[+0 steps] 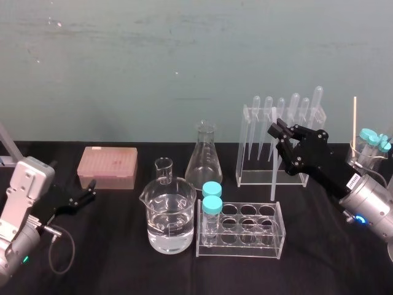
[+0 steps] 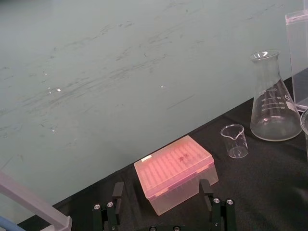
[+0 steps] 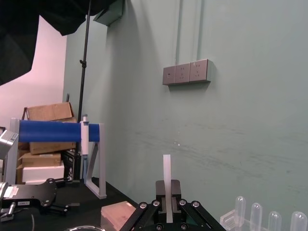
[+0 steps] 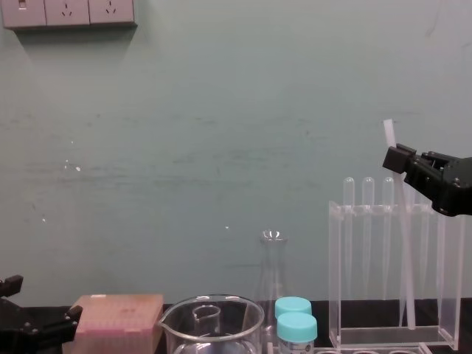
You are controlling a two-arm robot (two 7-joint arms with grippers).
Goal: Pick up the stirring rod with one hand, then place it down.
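Stirring rod (image 4: 403,243): thin, translucent-white, near-upright, slightly tilted; right gripper (image 4: 394,157) clamps it near top end.

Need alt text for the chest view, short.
The right gripper, at upper right, has its jaws shut on the stirring rod, which hangs nearly upright in front of the clear pipette rack. The left gripper sits low at left beside a pink tip box; a beaker, a flask and two teal-capped tubes stand between.
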